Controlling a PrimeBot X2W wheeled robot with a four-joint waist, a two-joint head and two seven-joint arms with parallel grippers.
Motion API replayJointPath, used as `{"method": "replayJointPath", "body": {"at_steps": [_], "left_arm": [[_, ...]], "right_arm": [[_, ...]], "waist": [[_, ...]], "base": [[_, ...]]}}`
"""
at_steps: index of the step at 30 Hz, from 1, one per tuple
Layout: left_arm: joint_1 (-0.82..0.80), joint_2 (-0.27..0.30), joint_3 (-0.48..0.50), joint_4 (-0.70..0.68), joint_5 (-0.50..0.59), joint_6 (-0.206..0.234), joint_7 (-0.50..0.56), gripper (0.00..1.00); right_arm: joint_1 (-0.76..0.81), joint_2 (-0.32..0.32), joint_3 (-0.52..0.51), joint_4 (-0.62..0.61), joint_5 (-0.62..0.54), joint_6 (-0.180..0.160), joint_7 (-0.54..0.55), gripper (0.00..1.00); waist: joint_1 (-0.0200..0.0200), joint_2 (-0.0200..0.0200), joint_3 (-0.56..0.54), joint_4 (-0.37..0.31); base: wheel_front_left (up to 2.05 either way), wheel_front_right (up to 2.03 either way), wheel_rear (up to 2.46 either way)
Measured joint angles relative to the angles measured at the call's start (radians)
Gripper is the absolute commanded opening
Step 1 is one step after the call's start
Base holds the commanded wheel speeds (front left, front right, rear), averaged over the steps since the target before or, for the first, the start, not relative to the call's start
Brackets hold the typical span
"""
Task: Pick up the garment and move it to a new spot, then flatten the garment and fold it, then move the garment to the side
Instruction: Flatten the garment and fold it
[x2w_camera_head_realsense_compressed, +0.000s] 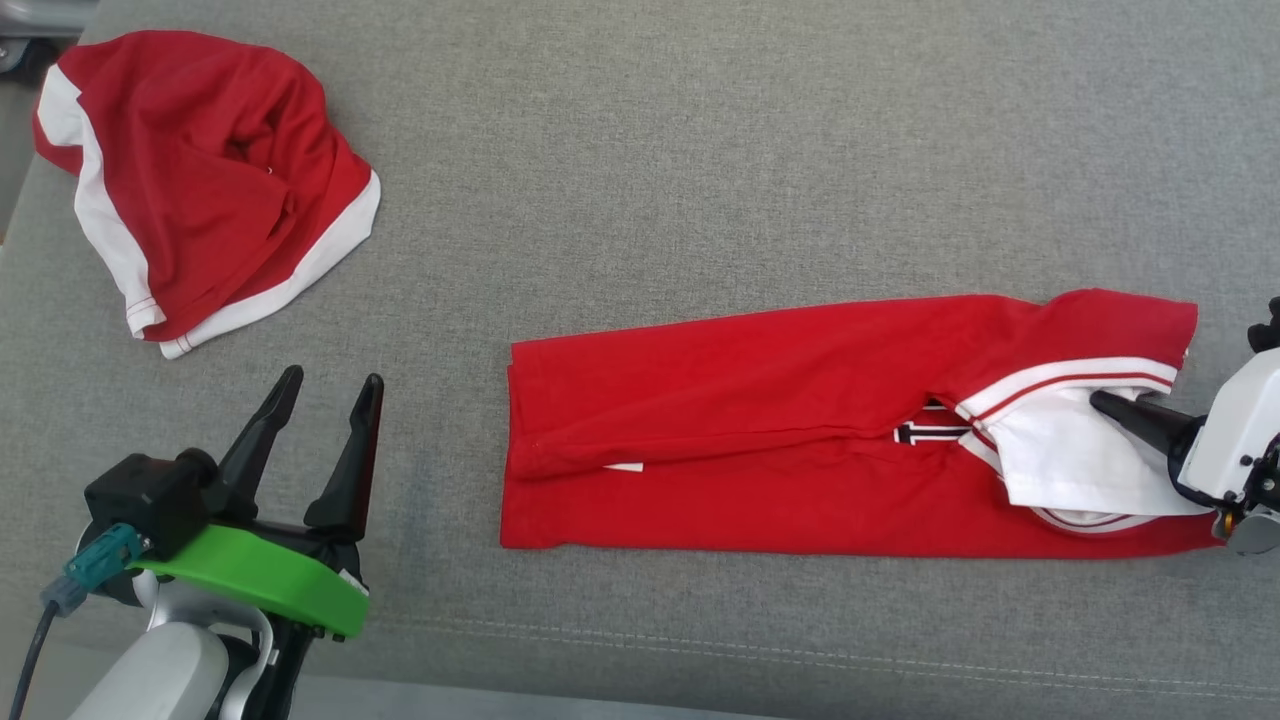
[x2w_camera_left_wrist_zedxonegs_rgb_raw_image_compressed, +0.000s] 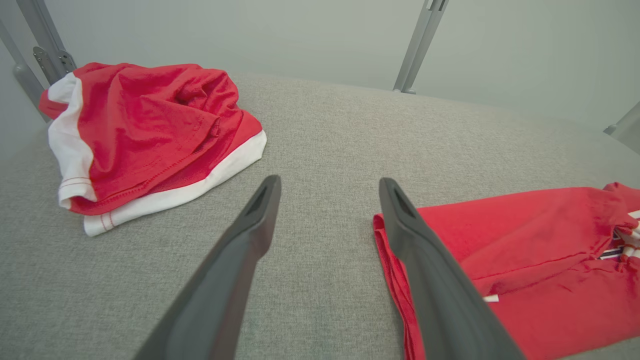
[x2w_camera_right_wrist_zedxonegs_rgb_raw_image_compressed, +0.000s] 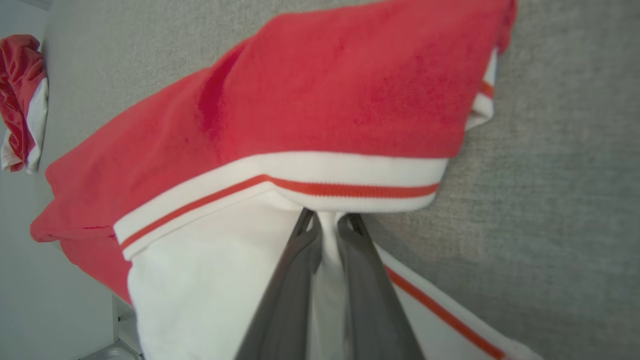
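I see right hand (x2w_camera_right_wrist_zedxonegs_rgb_raw_image_compressed: 327, 222) clenched on white collar (x2w_camera_head_realsense_compressed: 1070, 455) of garment (x2w_camera_head_realsense_compressed: 760, 420) | left hand (x2w_camera_head_realsense_compressed: 328, 385) released, near left | crumpled shirt (x2w_camera_head_realsense_compressed: 210, 180) far left

Red garment (x2w_camera_head_realsense_compressed: 780, 400), white collar (x2w_camera_head_realsense_compressed: 1070, 375) striped red (label (x2w_camera_head_realsense_compressed: 925, 432) perhaps black-and-white); grey surface (x2w_camera_head_realsense_compressed: 700, 150).

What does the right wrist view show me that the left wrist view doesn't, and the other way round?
Right wrist view: the right pincer is shut on the white panel of the folded red garment, at the edge of its red-striped white band.
Left wrist view: the left pincer is open and holds nothing, aimed at the bare grey surface, with metal poles behind.
Both: the folded red garment, the crumpled red-and-white garment and the grey surface.
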Motion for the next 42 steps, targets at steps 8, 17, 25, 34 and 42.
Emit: {"method": "replayJointPath", "body": {"at_steps": [8, 17, 25, 34, 42], "left_arm": [[0.002, -0.007, 0.029, -0.004, 0.000, 0.001, -0.003, 1.00], [0.014, -0.014, 0.050, -0.015, 0.001, 0.003, -0.007, 1.00], [0.015, -0.024, 0.046, -0.019, 0.007, 0.003, -0.007, 1.00], [0.015, -0.029, 0.027, -0.018, 0.015, 0.003, -0.008, 1.00], [-0.011, -0.049, -0.013, -0.014, 0.026, -0.007, 0.004, 1.00]], "right_arm": [[-0.036, -0.031, -0.030, 0.023, -0.005, 0.007, -0.001, 0.00], [-0.054, -0.097, -0.073, 0.049, 0.004, 0.013, -0.001, 0.00], [-0.056, -0.231, -0.119, 0.064, 0.010, -0.004, -0.011, 0.00], [-0.145, -0.206, -0.010, -0.250, -0.132, 0.041, 0.062, 0.00], [-0.180, -0.105, 0.101, -0.428, -0.251, 0.046, 0.136, 0.00]], "waist": [[0.0000, 0.0000, -0.004, -0.009], [0.0000, 0.0000, -0.001, -0.038], [0.0000, 0.0000, -0.003, -0.058], [0.0000, 0.0000, -0.021, -0.075], [0.0000, 0.0000, -0.020, -0.056]], "base": [[0.00, 0.00, 0.00], [0.00, 0.00, 0.00], [0.00, 0.00, 0.00], [0.00, 0.00, 0.00], [0.00, 0.00, 0.00]]}}
